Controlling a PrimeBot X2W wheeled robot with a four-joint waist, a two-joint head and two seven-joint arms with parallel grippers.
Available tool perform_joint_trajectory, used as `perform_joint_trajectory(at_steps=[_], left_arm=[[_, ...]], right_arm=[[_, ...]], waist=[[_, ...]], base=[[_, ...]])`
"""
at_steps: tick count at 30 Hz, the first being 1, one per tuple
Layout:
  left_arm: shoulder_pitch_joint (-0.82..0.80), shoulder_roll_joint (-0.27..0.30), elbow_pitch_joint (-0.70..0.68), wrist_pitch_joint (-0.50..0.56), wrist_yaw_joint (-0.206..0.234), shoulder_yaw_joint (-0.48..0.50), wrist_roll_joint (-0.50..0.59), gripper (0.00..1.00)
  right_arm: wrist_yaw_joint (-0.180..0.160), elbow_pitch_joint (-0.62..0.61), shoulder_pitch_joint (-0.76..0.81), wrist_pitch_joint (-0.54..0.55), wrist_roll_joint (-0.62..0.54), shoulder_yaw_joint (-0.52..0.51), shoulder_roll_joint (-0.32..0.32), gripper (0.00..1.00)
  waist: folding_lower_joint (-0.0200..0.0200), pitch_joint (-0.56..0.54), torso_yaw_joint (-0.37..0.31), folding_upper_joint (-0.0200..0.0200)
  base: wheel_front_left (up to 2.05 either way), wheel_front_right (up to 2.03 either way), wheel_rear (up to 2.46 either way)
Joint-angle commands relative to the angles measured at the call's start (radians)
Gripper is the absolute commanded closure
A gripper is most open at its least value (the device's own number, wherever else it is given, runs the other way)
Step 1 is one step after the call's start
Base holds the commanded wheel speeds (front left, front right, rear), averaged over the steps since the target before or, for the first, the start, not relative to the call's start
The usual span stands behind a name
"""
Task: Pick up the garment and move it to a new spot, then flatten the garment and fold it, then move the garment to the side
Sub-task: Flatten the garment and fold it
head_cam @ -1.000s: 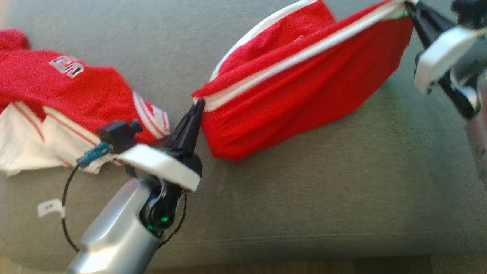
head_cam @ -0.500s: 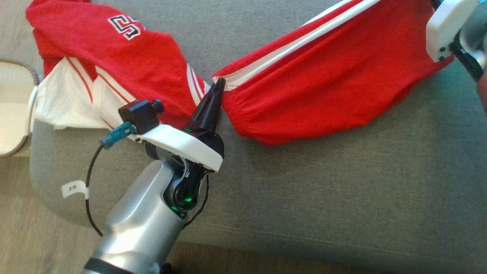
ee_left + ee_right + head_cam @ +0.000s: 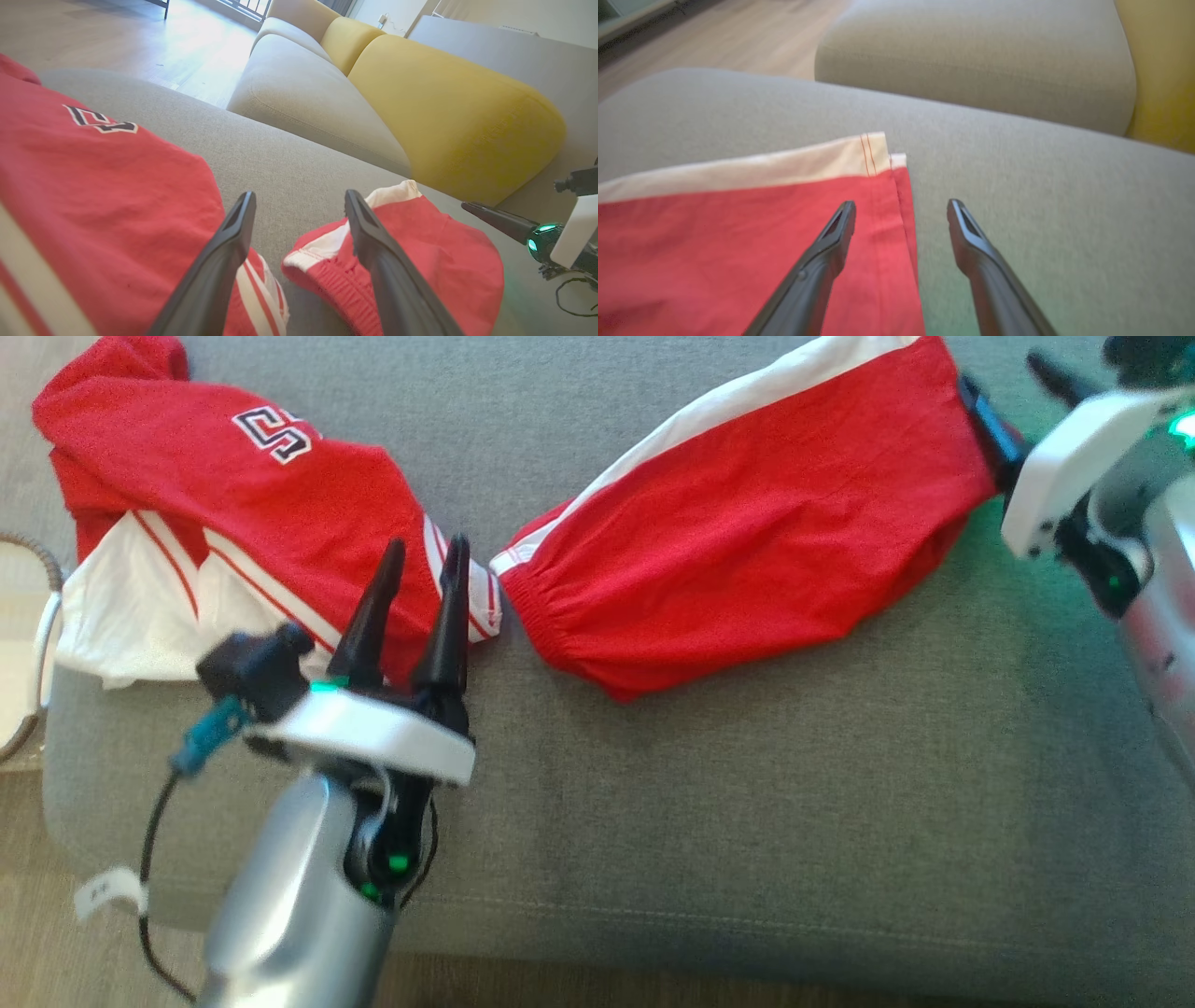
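The red shorts (image 3: 747, 523) lie on the grey cushion (image 3: 747, 803), toward one o'clock. The left hand (image 3: 428, 549) at their nine o'clock and the right hand (image 3: 902, 205) at their two o'clock both stand spread, holding nothing.

A wide grey upholstered seat (image 3: 747, 821) spreads across the head view; on its left end lies a crumpled red jersey (image 3: 233, 504) with white striped panels and a dark-edged white number patch (image 3: 274, 434); just beside that end is a pale round object with a grey rim (image 3: 23, 644), cut off by the edge; wooden floor (image 3: 37, 943) lies below; beyond the seat, in the wrist views, a beige cushion (image 3: 308, 102) touches a yellow cushion (image 3: 448, 116)
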Motion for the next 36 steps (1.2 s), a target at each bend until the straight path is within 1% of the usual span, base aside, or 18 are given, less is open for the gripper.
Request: perform_joint_trajectory(at_steps=[1, 3, 6, 8, 12, 14, 15, 16, 19, 20, 21, 23, 26, 29, 30, 31, 36], left_arm=[[0.018, 0.006, -0.062, -0.005, 0.004, 0.040, 0.040, 0.00], [0.065, 0.005, -0.121, -0.005, 0.013, 0.029, 0.096, 0.00], [0.115, 0.004, -0.185, -0.005, 0.036, -0.030, 0.119, 0.00], [0.136, 0.004, -0.211, -0.005, 0.051, -0.071, 0.124, 0.00], [0.156, 0.004, -0.235, -0.005, 0.073, -0.131, 0.126, 0.00], [0.159, 0.004, -0.237, -0.005, 0.076, -0.141, 0.125, 0.00], [0.164, 0.004, -0.239, -0.005, 0.083, -0.154, 0.123, 0.00], [0.164, 0.004, -0.239, -0.005, 0.083, -0.154, 0.123, 0.00], [0.167, 0.004, -0.241, -0.005, 0.092, -0.163, 0.126, 0.00], [0.168, 0.004, -0.242, -0.005, 0.095, -0.163, 0.130, 0.00], [0.168, 0.004, -0.242, -0.005, 0.098, -0.163, 0.139, 0.00], [0.172, 0.004, -0.244, -0.005, 0.103, -0.159, 0.149, 0.00], [0.181, 0.004, -0.245, -0.005, 0.111, -0.146, 0.171, 0.00], [0.200, 0.004, -0.245, -0.005, 0.118, -0.123, 0.184, 0.00], [0.215, 0.004, -0.244, -0.005, 0.116, -0.112, 0.191, 0.00], [0.222, 0.004, -0.243, -0.005, 0.115, -0.107, 0.195, 0.00], [0.253, 0.004, -0.240, -0.005, 0.110, -0.087, 0.206, 0.00]], right_arm=[[0.000, -0.035, 0.008, 0.017, 0.031, 0.014, -0.012, 0.00], [0.000, -0.040, 0.024, 0.049, 0.069, 0.031, -0.026, 0.00], [0.000, -0.011, 0.028, 0.063, 0.092, 0.039, -0.049, 0.00], [0.000, 0.023, 0.028, 0.086, 0.107, 0.038, -0.048, 0.00], [0.000, 0.098, 0.026, 0.139, 0.121, 0.043, -0.045, 0.00], [0.000, 0.116, 0.027, 0.149, 0.118, 0.048, -0.043, 0.00], [0.000, 0.147, 0.032, 0.177, 0.119, 0.055, -0.033, 0.00], [0.000, 0.147, 0.032, 0.177, 0.119, 0.055, -0.033, 0.00], [0.000, 0.175, 0.045, 0.231, 0.124, 0.067, -0.019, 0.00], [0.000, 0.181, 0.050, 0.252, 0.126, 0.073, -0.013, 0.54], [0.000, 0.184, 0.055, 0.270, 0.130, 0.076, -0.008, 1.00], [0.000, 0.185, 0.060, 0.285, 0.133, 0.085, -0.006, 1.00], [0.000, 0.180, 0.053, 0.246, 0.127, 0.092, -0.012, 1.00], [0.000, 0.167, 0.058, 0.201, 0.138, 0.087, -0.002, 1.00], [0.000, 0.149, 0.066, 0.170, 0.142, 0.090, -0.005, 1.00], [0.000, 0.142, 0.071, 0.159, 0.144, 0.092, -0.009, 1.00], [0.000, 0.118, 0.091, 0.128, 0.162, 0.092, -0.052, 1.00]], waist=[[0.0000, -0.006, -0.006, 0.0000], [0.0000, -0.004, 0.001, 0.0000], [0.0000, 0.002, 0.027, 0.0000], [0.0000, 0.003, 0.049, 0.0000], [0.0000, 0.002, 0.090, 0.0000], [0.0000, 0.000, 0.099, 0.0000], [0.0000, -0.005, 0.111, 0.0000], [0.0000, -0.005, 0.111, 0.0000], [0.0000, -0.015, 0.121, 0.0000], [0.0000, -0.019, 0.121, 0.0000], [0.0000, -0.024, 0.120, 0.0000], [0.0000, -0.035, 0.112, 0.0000], [0.0000, -0.055, 0.084, 0.0000], [0.0000, -0.083, 0.040, 0.0000], [0.0000, -0.103, 0.011, 0.0000], [0.0000, -0.113, -0.005, 0.0000], [0.0000, -0.149, -0.079, 0.0000]], base=[[0.00, 0.00, 0.00], [0.00, 0.00, 0.00], [0.00, 0.00, 0.00], [0.00, 0.00, 0.00], [0.00, 0.00, 0.00], [0.00, 0.00, 0.00], [0.00, 0.00, 0.00], [0.00, 0.00, 0.00], [0.00, 0.00, 0.00], [0.00, 0.00, 0.00], [0.00, 0.00, 0.00], [0.00, 0.00, 0.00], [0.00, 0.00, 0.00], [0.00, 0.00, 0.00], [0.00, 0.00, 0.00], [0.00, 0.00, 0.00], [0.00, 0.00, 0.00]])
